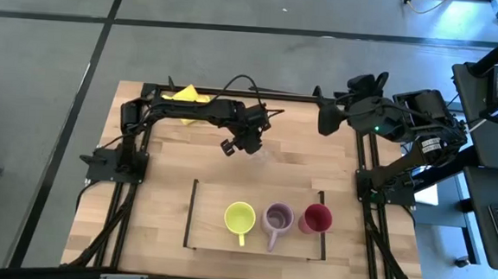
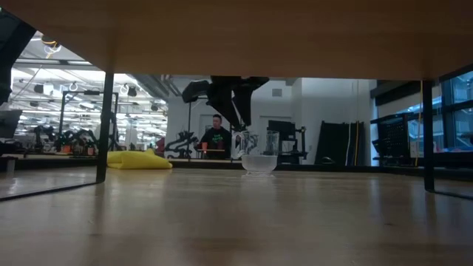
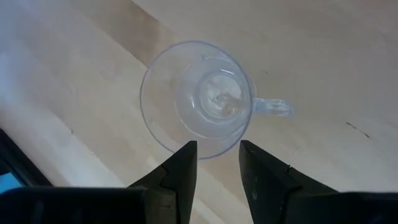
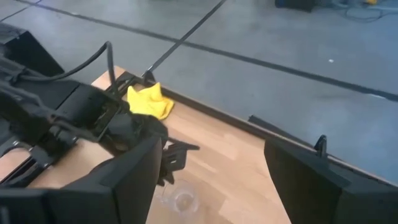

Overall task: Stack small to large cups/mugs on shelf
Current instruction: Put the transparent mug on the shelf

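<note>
From above, your left gripper (image 1: 247,145) hangs over the middle of the table, and the tiny clear glass (image 1: 261,157) beneath it is only a faint smudge on the wood. The left wrist view gives you what that one cannot — a round transparent bowl (image 3: 198,98) with a small loop handle, standing upright on pale grained boards, with the two dark fingers (image 3: 183,171) parted and empty just beside its rim, not touching it. The low view shows the glass (image 2: 259,163) resting on the table under the arm.

The yellow-green mug (image 1: 239,218), the purple mug (image 1: 277,218) and the red cup (image 1: 316,218) stand in a row on the shelf (image 1: 194,216) — a flat light-wood patch inside a thin dark frame. The crumpled yellow cloth (image 1: 186,93) lies at the far edge.

Your right gripper (image 1: 327,120) waits high at the far right, its fingers spread wide in its own wrist view.
</note>
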`<control>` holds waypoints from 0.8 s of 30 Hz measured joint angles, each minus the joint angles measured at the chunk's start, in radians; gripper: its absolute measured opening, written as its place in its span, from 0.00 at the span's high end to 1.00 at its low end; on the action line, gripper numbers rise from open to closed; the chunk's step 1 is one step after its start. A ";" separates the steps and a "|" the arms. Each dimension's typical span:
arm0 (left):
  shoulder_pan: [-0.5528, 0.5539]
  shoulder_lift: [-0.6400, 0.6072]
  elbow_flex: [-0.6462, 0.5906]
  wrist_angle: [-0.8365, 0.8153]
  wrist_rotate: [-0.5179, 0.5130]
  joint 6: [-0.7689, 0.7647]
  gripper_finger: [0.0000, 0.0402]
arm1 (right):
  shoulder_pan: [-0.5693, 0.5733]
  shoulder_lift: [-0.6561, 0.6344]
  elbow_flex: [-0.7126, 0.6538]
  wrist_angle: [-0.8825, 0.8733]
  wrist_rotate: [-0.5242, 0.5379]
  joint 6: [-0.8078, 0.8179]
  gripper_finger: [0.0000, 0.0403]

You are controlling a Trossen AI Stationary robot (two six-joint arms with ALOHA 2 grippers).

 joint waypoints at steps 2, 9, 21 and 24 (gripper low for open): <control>0.003 0.000 0.000 -0.001 0.000 0.001 0.72 | 0.000 0.000 0.000 0.000 -0.013 0.005 0.29; 0.002 0.000 -0.036 0.003 0.034 -0.018 0.72 | 0.000 0.000 0.000 0.000 -0.064 0.025 0.29; -0.027 0.000 -0.119 0.128 0.007 -0.018 0.72 | 0.000 0.000 0.000 0.000 -0.099 0.026 0.29; -0.033 0.000 -0.119 0.130 -0.033 -0.019 0.72 | 0.000 0.000 0.000 0.000 -0.094 0.025 0.29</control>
